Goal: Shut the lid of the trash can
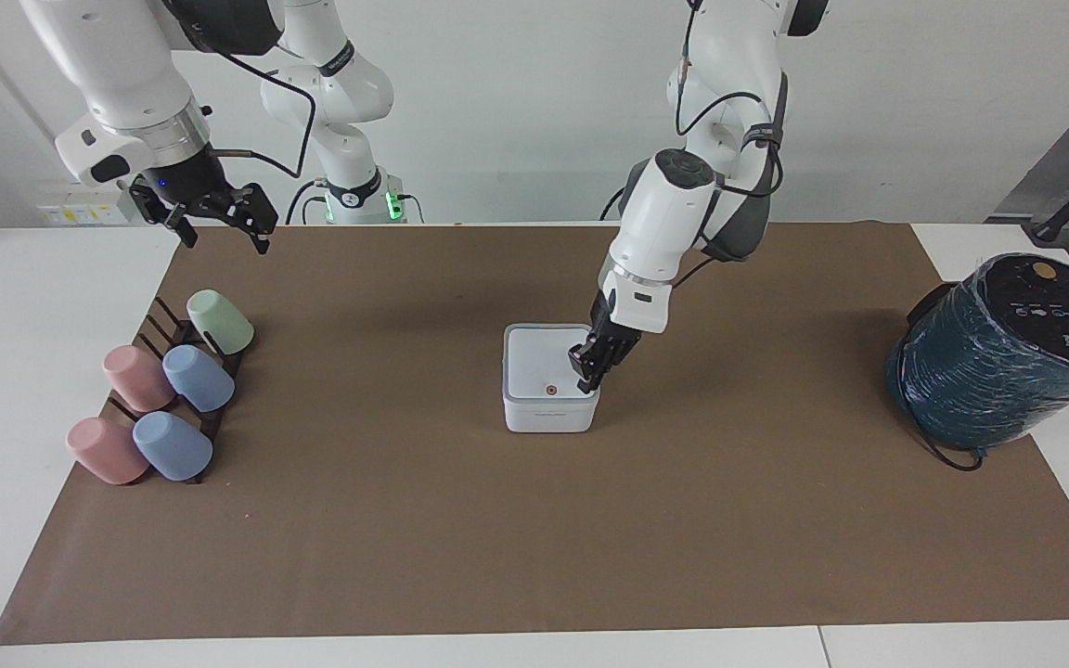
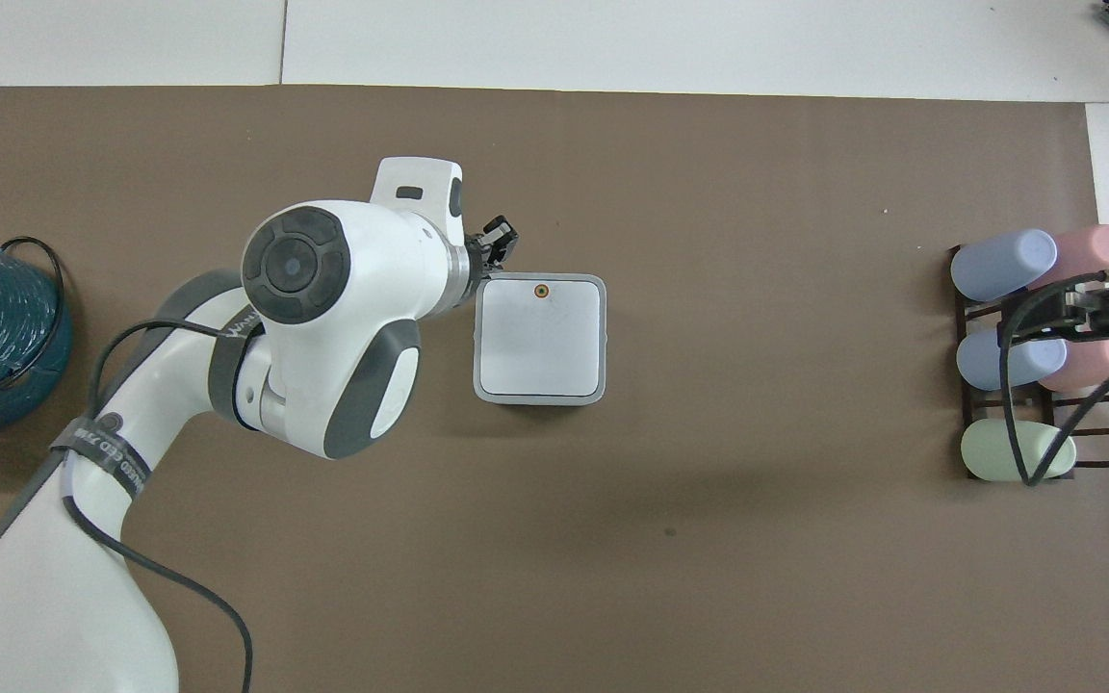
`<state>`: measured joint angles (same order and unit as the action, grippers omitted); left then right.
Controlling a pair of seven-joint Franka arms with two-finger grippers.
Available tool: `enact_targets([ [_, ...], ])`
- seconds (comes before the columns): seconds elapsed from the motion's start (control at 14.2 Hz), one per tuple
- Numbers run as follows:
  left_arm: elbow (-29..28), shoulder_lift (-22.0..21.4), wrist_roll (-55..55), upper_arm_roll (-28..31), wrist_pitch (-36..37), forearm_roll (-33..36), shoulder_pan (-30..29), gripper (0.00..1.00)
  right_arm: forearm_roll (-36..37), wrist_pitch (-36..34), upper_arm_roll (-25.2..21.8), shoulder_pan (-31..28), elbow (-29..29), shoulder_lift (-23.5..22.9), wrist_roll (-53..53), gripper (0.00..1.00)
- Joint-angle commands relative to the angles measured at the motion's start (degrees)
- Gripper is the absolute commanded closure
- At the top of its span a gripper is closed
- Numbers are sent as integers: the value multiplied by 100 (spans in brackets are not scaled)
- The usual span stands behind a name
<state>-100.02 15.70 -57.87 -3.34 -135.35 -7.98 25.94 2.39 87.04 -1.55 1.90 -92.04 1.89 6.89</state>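
Observation:
The white trash can stands mid-table on the brown mat. Its lid lies flat on the grey rim, with the orange dot facing up. The lid also shows flat in the overhead view. My left gripper is slightly open and empty. It hangs at the can's edge toward the left arm's end, off the lid's top; it also shows in the overhead view. My right gripper is open and waits in the air near the cup rack; it also shows in the overhead view.
A dark rack with several pastel cups lying on it sits at the right arm's end. A large teal wrapped cylinder with a black cable stands at the left arm's end. The brown mat covers the table's middle.

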Motion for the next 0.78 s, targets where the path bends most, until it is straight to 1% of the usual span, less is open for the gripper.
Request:
enact_targets([
  [0.0,167,-163,345,-18,621,51,-317,80,16,15,23,-23,-165,154,-4,0],
  [0.14,412,-225,1010,-18,1394,51,-641,80,16,15,23,-23,-165,154,-4,0],
  [0.28,798,-225,2020,-9,2386,51,-1045,80,16,15,23,-23,-165,154,-4,0],
  [0.35,931,-225,2521,-9,2756,51,-1265,80,16,15,23,-23,-165,154,-4,0],
  [0.49,967,-330,3462,-9,3241,51,-1687,80,16,15,23,-23,-165,154,-4,0],
  [0.64,958,-462,4324,0,3549,60,-2047,80,16,15,23,-23,-165,154,-4,0],
  [0.71,958,-532,4633,0,3699,77,-2223,78,16,15,23,-23,-165,154,-4,0],
])
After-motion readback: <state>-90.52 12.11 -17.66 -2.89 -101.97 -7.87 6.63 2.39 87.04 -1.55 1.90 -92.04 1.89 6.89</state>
